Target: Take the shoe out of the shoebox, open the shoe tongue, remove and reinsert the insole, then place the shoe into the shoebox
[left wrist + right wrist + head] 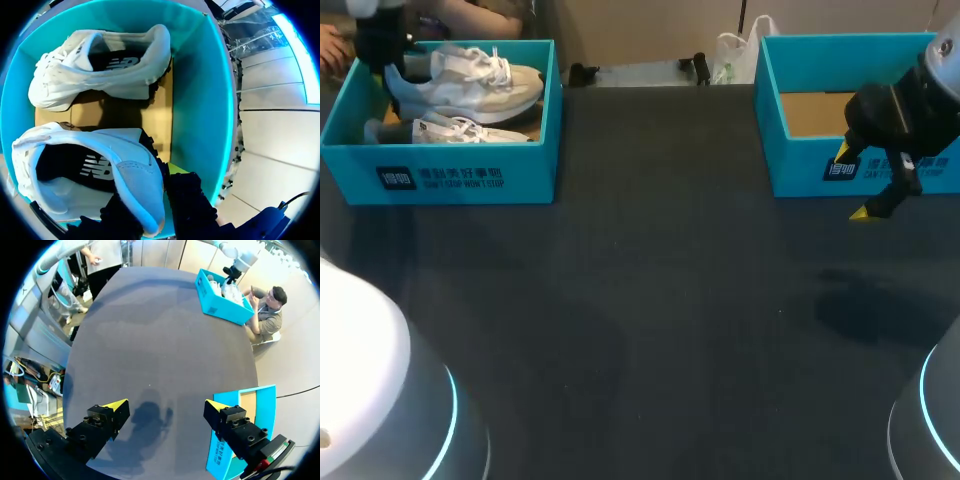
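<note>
Two white shoes [470, 85] lie in the teal shoebox [210, 100], and the left jaws are down inside it at the heel of the nearer shoe [100, 165]. One black finger [187, 200] stands on the outer side of the heel collar and the other on the inner side, at the shoe's opening, so the collar is pinched between them and the left jaws hold this shoe by its heel. A yellow tip [175, 169] shows just beside the heel, close to the box wall. The other shoe [100, 65] lies ahead of the left jaws near the far wall, apart from the held shoe, with bare cardboard floor between the two. The right jaws are well apart from the shoebox, spread wide with nothing between their yellow fingertips [116, 406], above the dark tabletop [150, 340]; their shadow falls on it just ahead of them. A second teal box [265, 415] with a cardboard floor stands just beside one finger of the right jaws
</note>
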{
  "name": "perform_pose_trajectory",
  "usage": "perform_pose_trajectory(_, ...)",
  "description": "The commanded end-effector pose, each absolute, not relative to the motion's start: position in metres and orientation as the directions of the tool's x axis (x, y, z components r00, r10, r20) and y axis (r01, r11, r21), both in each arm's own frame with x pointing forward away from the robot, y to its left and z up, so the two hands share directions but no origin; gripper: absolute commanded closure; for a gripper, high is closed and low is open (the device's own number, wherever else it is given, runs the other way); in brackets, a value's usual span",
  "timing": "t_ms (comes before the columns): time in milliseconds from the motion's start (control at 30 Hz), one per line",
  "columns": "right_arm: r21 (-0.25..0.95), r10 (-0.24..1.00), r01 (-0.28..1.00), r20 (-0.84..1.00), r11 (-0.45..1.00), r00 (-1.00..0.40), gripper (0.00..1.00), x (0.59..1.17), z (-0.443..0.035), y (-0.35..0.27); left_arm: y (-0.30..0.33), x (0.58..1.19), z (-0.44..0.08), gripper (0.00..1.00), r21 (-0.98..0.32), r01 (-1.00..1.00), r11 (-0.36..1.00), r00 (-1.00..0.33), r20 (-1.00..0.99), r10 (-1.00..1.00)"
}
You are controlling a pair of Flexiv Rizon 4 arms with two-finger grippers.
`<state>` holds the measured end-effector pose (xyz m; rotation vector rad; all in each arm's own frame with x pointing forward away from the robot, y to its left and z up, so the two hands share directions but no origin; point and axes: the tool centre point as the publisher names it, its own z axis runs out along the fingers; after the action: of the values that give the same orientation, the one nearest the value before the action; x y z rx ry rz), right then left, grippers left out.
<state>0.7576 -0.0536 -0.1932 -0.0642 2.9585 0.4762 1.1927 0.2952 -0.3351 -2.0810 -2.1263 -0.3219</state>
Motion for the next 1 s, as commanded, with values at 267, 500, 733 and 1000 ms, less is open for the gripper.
perform_pose_trajectory(267,0.307,-0.019,-0.064,-0.149,0.949,-0.989,0.0,0.758,-0.194,-0.053,0.301,1.204,-0.362,1.0,-0.008,1.0,0.016,-0.013,0.257,0.966)
perform_pose_trajectory(500,0.307,-0.019,-0.064,-0.149,0.949,-0.989,0.0,0.758,-0.194,-0.053,0.305,1.205,-0.372,1.0,-0.041,0.999,0.023,-0.012,0.251,0.968)
perform_pose_trajectory(733,0.307,-0.019,-0.064,-0.149,0.949,-0.989,0.0,0.758,-0.194,-0.053,0.304,1.206,-0.38,1.0,-0.055,0.998,0.013,0.002,0.256,0.967)
perform_pose_trajectory(1000,0.307,-0.019,-0.064,-0.149,0.949,-0.989,0.0,0.758,-0.194,-0.053,0.304,1.204,-0.379,0.43,-0.051,0.999,0.005,0.009,0.253,0.968)
